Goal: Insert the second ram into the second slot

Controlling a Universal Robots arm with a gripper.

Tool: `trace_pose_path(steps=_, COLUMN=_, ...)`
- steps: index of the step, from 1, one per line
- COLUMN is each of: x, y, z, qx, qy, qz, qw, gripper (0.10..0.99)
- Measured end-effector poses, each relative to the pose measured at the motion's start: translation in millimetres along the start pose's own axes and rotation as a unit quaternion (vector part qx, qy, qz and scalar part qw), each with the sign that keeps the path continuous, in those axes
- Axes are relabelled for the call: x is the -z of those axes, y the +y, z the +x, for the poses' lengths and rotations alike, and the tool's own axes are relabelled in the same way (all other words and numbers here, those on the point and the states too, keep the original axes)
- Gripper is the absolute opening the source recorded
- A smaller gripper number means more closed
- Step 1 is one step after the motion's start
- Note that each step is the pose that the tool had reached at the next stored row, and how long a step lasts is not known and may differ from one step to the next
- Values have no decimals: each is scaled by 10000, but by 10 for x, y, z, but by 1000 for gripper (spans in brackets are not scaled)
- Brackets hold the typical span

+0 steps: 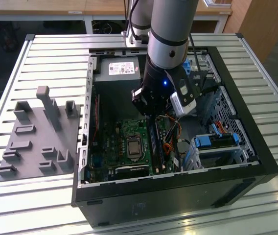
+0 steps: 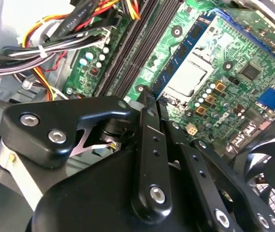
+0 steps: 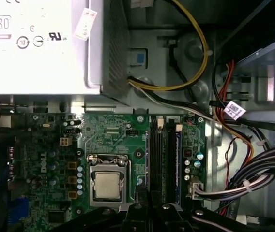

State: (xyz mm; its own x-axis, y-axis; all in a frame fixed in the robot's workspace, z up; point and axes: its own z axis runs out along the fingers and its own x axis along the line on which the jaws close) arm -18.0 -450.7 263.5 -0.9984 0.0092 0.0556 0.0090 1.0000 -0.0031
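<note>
The second ram point(image 2: 186, 50) is a thin blue stick with black chips. In the second wrist view it runs out from my gripper point(image 2: 149, 104), whose black fingers are shut on its near end. It hangs above the green motherboard, between the black memory slots point(image 2: 137, 53) and the processor socket point(image 2: 188, 77). In the first wrist view the slots point(image 3: 164, 164) run straight out ahead of the gripper point(image 3: 149, 212), and a blue edge lines the slot farthest from the socket. In the exterior view the gripper point(image 1: 151, 111) sits low inside the open case, just behind the slots point(image 1: 156, 144).
The silver power supply point(image 1: 117, 68) fills the case's back corner. Bundled cables point(image 3: 253, 169) crowd the side of the slots away from the socket. Blue drive-bay latches point(image 1: 212, 142) stand at the exterior view's right. A grey holder fixture point(image 1: 36, 142) lies outside the case on the slatted table.
</note>
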Motion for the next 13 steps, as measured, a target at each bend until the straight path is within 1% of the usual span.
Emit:
trace_pose_path(steps=3, x=-16, y=0, z=-29, qx=-25, qy=0, qz=-3, qw=10000, gripper=137)
trace_pose_path(steps=5, x=-32, y=0, z=-30, qx=-25, qy=0, qz=-20, qw=10000, gripper=137)
trace_pose_path(steps=13, x=-167, y=1, z=-47, qx=-45, qy=1, qz=-41, qw=10000, gripper=137)
